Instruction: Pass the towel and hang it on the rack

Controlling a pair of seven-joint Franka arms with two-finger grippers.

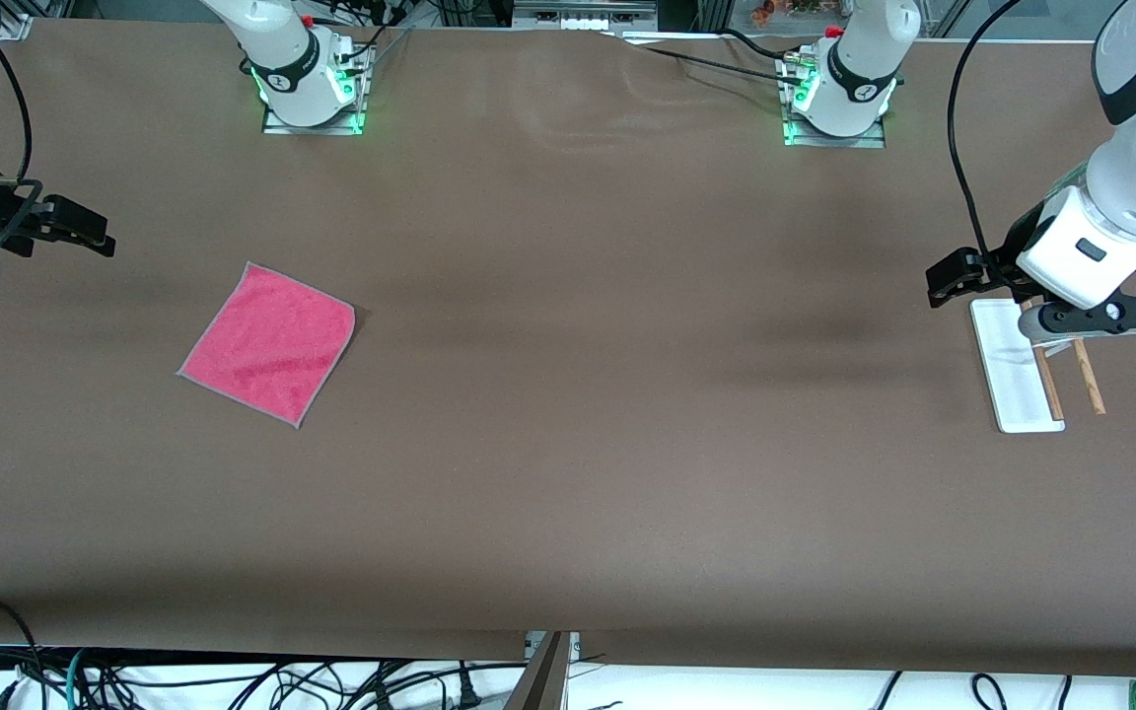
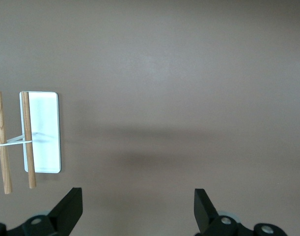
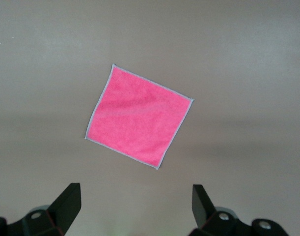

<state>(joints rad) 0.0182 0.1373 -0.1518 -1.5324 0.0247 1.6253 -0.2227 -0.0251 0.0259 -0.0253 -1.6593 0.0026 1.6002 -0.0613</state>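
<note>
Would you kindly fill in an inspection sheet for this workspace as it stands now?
Surface: brown table, bare between the two items.
Job's things: towel flat toward the right arm's end; rack toward the left arm's end, nothing hung on it.
Clutter: nothing seen.
Grippers: right gripper open, empty, over the table beside the towel; left gripper open, empty, beside the rack.
Cables: tangle below the table edge.
Surroundings: arm bases lit green.

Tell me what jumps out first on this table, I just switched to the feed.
The square pink-red terry towel with a thin grey border lies flat toward the right arm's end of the table, the open right gripper up beside it. At the left arm's end stands the rack, a white flat base with two thin wooden rods, with the open left gripper over the table beside it.
</note>
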